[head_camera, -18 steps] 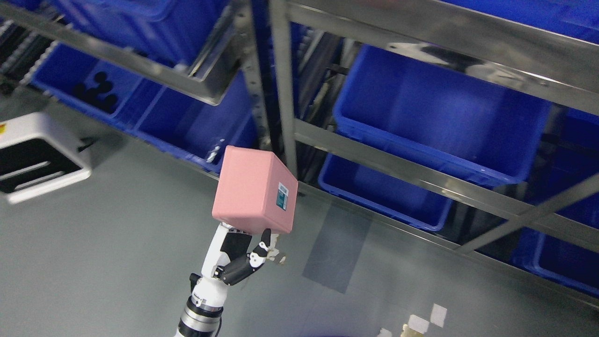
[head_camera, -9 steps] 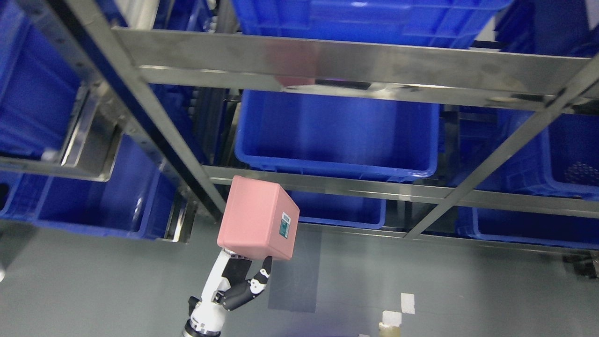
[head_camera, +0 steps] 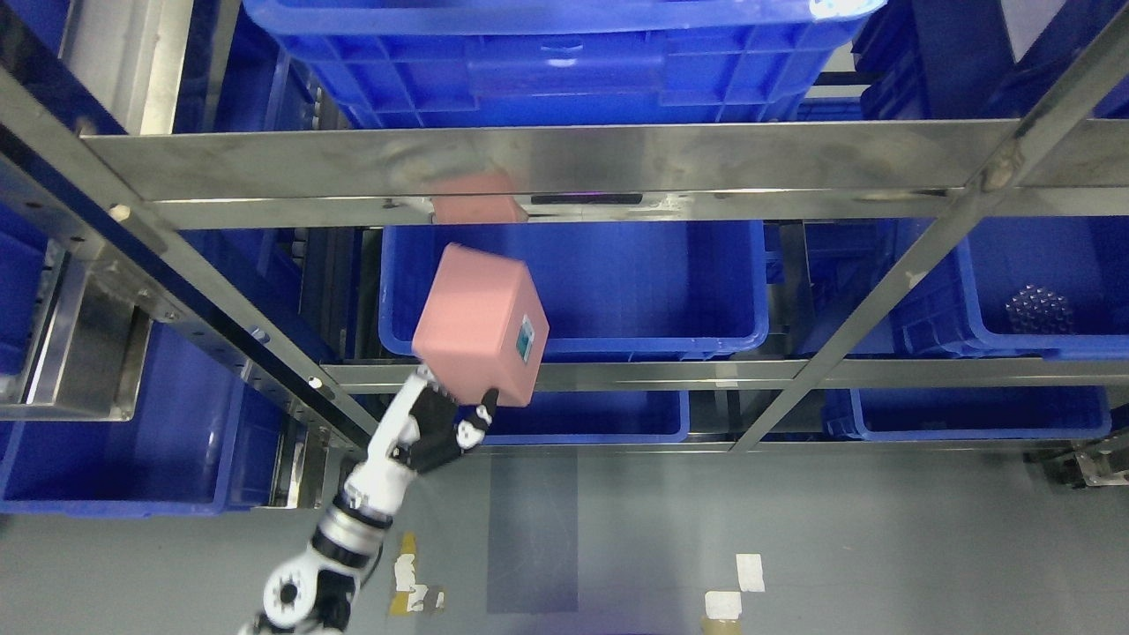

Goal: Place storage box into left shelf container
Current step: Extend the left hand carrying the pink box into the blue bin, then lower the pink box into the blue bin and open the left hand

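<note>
We see the left hand, fingers clamped under the pink cube-shaped plastic storage box, at the shelf front.
Box overlaps the empty blue plastic bin's rim, below the steel crossbar; bin's left wall visible.

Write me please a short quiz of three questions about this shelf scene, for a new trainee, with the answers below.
1. True or false: the left hand grips the pink storage box from below.
2. Where is the pink storage box now?
A. lying on the floor
B. held up in front of the left blue container on the middle level of the metal shelf
C. resting inside the top bin
3. Fill in: a small ____ is stuck on the box's right face.

Key:
1. True.
2. B. Whether it is over the rim yet cannot be told.
3. Label.
</note>
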Robot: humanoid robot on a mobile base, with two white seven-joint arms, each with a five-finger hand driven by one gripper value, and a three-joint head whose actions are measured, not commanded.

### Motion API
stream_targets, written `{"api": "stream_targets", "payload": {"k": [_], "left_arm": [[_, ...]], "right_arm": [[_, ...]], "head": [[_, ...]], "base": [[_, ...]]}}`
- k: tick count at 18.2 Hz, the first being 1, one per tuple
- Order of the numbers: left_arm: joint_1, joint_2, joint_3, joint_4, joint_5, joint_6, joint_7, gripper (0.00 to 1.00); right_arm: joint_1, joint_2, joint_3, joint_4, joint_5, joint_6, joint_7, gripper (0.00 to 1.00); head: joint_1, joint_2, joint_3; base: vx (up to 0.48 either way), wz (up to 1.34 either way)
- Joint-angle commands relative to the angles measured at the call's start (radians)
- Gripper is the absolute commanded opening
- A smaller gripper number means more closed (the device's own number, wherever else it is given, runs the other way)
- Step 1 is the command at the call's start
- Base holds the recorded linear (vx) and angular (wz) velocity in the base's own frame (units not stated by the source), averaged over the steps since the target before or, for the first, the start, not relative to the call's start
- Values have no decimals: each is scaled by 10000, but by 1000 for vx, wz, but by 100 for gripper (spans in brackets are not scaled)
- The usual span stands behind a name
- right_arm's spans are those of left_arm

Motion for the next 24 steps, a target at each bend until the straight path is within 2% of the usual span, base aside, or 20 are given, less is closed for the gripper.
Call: {"api": "stream_targets", "payload": {"k": [1,6,10,13,17,18,21,24], "left_arm": [[-2898,323,426,2772,-983,932,-14,4],[-4863,-120,135,4733,-2315,1240,-29,4],[-5908,-489,-908,6468,-4935,1103,-14,5],[-6368,-699,-971,8124,-6978,430,32,6],[-6952,-699,-1032,8251,-7688,397,155,9],[-6999,-699,-1017,8236,-7689,397,200,13],[-7121,-699,-1017,8221,-7689,381,690,42],[-7198,-699,-986,8145,-7673,289,1394,82]], "right_arm": [[-31,-175,0,-174,-215,-39,-9,100],[-31,-175,0,-174,-215,-24,-9,100],[-46,-175,0,-174,-215,-39,-9,100],[-31,-175,0,-174,-215,-24,-9,100],[-31,-175,0,-174,-215,-24,-9,100],[-46,-175,0,-174,-215,-24,-9,100],[-46,-175,0,-174,-215,-24,-9,100],[-46,-175,0,-174,-215,-24,-9,100]], "head": [[0,0,0],[0,0,0],[0,0,0],[0,0,0],[0,0,0],[0,0,0],[0,0,0],[0,0,0]], "base": [[33,-78],[13,-30],[0,0],[0,0],[0,0],[0,0],[0,0],[0,0]]}}
